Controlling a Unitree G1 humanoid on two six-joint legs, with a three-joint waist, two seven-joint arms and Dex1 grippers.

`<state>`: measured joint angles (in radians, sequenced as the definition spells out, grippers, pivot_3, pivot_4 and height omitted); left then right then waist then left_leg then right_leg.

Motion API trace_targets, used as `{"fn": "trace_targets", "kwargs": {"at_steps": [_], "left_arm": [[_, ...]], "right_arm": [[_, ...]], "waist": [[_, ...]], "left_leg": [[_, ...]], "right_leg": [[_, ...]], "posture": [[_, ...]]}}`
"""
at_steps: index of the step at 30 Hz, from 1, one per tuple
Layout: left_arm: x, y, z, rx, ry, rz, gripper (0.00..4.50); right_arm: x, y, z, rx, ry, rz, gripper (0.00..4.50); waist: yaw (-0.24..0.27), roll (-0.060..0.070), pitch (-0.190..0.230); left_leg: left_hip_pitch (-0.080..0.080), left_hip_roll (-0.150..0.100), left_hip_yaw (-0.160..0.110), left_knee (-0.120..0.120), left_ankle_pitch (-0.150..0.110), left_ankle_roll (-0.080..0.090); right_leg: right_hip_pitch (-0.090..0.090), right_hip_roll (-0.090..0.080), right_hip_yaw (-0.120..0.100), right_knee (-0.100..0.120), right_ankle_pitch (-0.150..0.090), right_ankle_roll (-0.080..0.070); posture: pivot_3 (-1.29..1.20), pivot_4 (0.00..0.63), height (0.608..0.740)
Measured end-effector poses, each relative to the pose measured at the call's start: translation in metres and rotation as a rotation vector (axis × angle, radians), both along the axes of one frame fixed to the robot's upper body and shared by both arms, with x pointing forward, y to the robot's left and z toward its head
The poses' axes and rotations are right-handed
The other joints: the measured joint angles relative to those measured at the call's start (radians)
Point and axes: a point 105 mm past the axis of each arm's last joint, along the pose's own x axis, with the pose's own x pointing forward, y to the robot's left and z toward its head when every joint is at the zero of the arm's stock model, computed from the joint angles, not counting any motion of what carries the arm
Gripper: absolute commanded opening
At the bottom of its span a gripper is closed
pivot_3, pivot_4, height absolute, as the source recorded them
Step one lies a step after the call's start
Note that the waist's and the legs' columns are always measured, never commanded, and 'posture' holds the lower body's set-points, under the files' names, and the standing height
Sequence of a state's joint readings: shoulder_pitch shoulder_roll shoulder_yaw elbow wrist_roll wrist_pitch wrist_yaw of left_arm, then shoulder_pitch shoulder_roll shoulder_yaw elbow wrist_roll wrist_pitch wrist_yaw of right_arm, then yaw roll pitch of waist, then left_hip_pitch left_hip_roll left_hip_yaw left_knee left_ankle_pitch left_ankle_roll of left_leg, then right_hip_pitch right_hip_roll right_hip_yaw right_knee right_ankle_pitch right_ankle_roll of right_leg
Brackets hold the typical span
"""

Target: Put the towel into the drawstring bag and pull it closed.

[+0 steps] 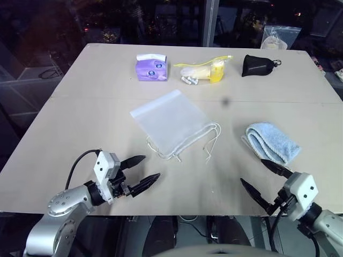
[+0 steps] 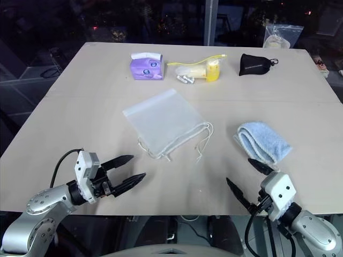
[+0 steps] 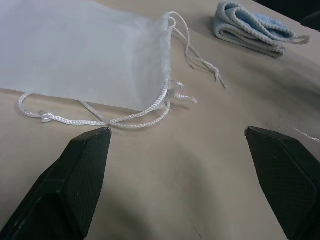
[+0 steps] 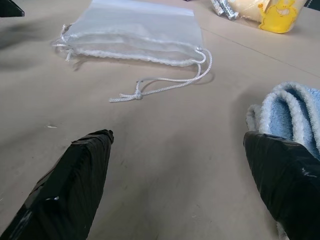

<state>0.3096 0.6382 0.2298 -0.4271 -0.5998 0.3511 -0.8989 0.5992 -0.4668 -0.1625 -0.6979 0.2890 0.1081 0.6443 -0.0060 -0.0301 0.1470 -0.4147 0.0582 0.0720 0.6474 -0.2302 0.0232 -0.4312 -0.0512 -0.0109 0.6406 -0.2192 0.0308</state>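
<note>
towel (image 1: 272, 141) lying folded on counter (image 1: 80, 107), just ahead of your right gripper (image 1: 263, 179) | drawstring bag (image 1: 170, 121) lying flat mid-counter, nearer left gripper (image 1: 144, 172) | both jaws standing wide, gripping nothing

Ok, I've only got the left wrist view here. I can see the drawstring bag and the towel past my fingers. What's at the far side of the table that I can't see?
Observer: A purple tissue pack, a clear zip bag with yellow contents and a small black pouch sit in a row near the far edge.
Operator: Where's the right gripper?
Observer: The right gripper is open and empty, just on the near side of the towel.
Operator: Which way does the bag's mouth face?
Observer: The drawstring bag lies flat, its corded mouth towards the robot and the towel.
Operator: And my own gripper?
Observer: The left gripper is open, short of the bag's cords.
</note>
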Motion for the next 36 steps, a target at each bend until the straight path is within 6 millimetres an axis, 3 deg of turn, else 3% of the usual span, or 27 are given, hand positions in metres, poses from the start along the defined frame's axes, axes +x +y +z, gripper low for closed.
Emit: {"fn": "trace_targets", "kwargs": {"at_steps": [2, 6, 10, 14, 19, 28, 36], "left_arm": [[0.003, -0.001, 0.0, 0.01, -0.008, -0.001, 4.43], [0.041, -0.019, 0.025, 0.111, -0.136, 0.016, 4.43], [0.053, -0.03, 0.021, 0.226, -0.08, -0.002, 4.43], [0.073, -0.057, 0.036, 0.282, -0.103, -0.07, 4.43], [0.085, -0.083, 0.032, 0.302, -0.091, -0.128, 4.43], [0.114, -0.1, 0.04, 0.418, -0.166, -0.098, 4.43], [0.126, -0.097, 0.02, 0.546, -0.158, -0.078, 4.43]], "right_arm": [[0.001, 0.0, 0.001, 0.002, -0.008, -0.002, 4.48], [0.007, 0.004, 0.01, 0.008, -0.051, 0.017, 4.48], [0.002, 0.005, 0.005, -0.004, -0.023, 0.026, 4.48], [0.001, 0.004, 0.005, -0.02, -0.017, 0.033, 4.48], [0.003, 0.003, 0.005, -0.02, -0.017, 0.026, 4.48], [0.004, 0.0, 0.009, -0.028, -0.036, -0.007, 4.48], [0.006, 0.0, 0.008, -0.026, -0.047, -0.043, 4.48]], "waist": [[0.0, 0.0, 0.0], [0.021, 0.0, 0.0], [0.021, 0.0, 0.0], [0.021, 0.0, 0.0], [0.021, 0.0, 0.001], [0.02, 0.0, 0.001], [0.021, 0.0, 0.001]], "left_leg": [[0.001, 0.0, 0.0, 0.0, 0.0, 0.0], [0.001, -0.001, -0.001, 0.003, 0.0, 0.0], [0.0, -0.002, 0.0, 0.003, 0.0, 0.0], [-0.001, -0.003, 0.0, 0.002, 0.003, 0.005], [-0.001, -0.003, 0.0, 0.002, 0.003, 0.005], [0.0, -0.003, -0.001, 0.004, 0.003, 0.005], [-0.001, -0.003, 0.0, 0.004, 0.003, 0.005]], "right_leg": [[0.0, 0.0, 0.0, 0.0, 0.0, 0.0], [0.002, -0.001, -0.001, 0.0, 0.0, 0.0], [0.003, 0.0, -0.001, 0.0, 0.0, 0.0], [0.003, 0.002, -0.001, 0.0, 0.0, 0.0], [0.003, 0.005, -0.001, 0.001, 0.0, 0.0], [0.003, 0.005, 0.001, 0.001, 0.0, 0.0], [0.003, 0.005, 0.0, 0.001, 0.0, 0.0]], "posture": [[0.0, 0.15, 0.74], [0.0, 0.15, 0.74], [0.0, 0.15, 0.74], [0.0, 0.15, 0.74], [0.0, 0.15, 0.74], [0.0, 0.15, 0.74], [0.0, 0.15, 0.74]]}}
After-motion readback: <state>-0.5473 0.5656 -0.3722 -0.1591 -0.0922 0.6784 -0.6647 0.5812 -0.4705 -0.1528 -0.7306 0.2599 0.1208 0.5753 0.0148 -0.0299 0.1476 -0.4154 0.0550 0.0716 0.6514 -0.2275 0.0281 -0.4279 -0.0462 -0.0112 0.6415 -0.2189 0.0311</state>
